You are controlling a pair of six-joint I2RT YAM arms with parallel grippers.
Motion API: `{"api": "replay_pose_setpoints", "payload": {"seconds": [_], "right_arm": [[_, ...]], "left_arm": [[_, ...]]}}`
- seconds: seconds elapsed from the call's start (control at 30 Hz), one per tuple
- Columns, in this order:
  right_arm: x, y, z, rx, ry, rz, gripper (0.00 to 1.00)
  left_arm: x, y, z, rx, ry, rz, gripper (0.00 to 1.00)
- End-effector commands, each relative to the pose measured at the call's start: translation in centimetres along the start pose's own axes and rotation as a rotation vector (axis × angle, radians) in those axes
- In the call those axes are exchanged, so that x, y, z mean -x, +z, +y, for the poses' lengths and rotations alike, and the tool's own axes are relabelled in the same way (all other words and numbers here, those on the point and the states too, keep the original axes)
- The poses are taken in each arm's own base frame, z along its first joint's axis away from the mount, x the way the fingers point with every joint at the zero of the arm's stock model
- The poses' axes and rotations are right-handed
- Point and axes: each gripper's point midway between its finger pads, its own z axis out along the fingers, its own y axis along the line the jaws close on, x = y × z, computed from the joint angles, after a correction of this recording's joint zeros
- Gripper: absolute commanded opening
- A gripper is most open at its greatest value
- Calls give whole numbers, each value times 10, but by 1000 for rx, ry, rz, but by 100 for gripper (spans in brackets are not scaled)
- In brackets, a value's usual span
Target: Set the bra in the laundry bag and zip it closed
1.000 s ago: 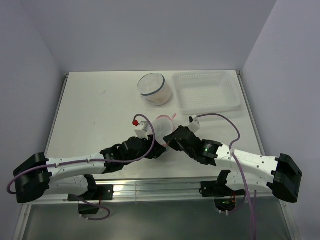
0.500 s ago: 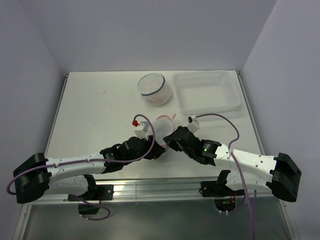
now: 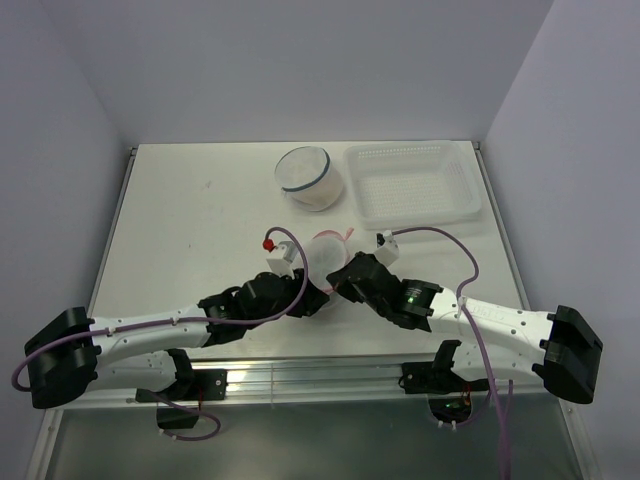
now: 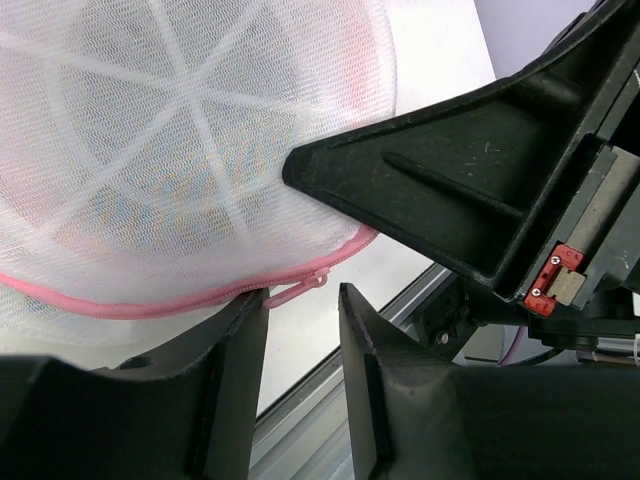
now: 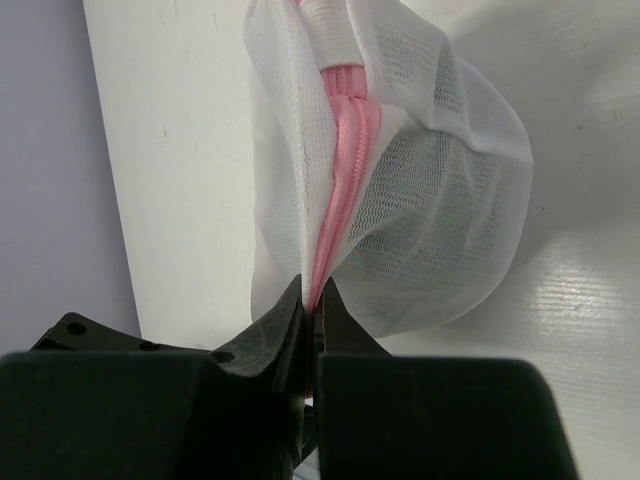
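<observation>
Pale lilac walls box in your white bench (image 3: 190, 210). Nearest you, both arms reach in from the front edge and meet just short of mid-bench. Your left pincer (image 4: 300, 305) stands partly open, its two fingers apart, with the pink zip pull (image 4: 305, 288) lying at their tips, not pinched. Your right pincer (image 5: 312, 305) is closed tight on the pink zip (image 5: 345, 150) seam of the laundry bag (image 3: 325, 250), which sits on the bench right between the two pincers. A dim pinkish-grey shape shows through its white mesh; you cannot tell what it is. Further back stands a round mesh tub (image 3: 308, 178), and beside it, to your right, a white basket (image 3: 420, 185).
</observation>
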Motion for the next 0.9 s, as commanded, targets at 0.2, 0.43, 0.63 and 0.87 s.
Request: {"api": "replay_pose_setpoints", "payload": {"seconds": [0.2, 0.43, 0.63, 0.87], "right_arm": [[1, -4, 22, 44, -17, 2, 0], [0, -2, 20, 32, -29, 4, 0], [9, -5, 19, 11, -66, -23, 0], [32, 0, 6, -6, -104, -24, 0]], "left_arm": [[26, 2, -23, -67, -10, -66, 31], [22, 3, -22, -68, -2, -47, 5], [14, -2, -5, -35, -15, -40, 0], [13, -23, 41, 62, -82, -64, 0]]}}
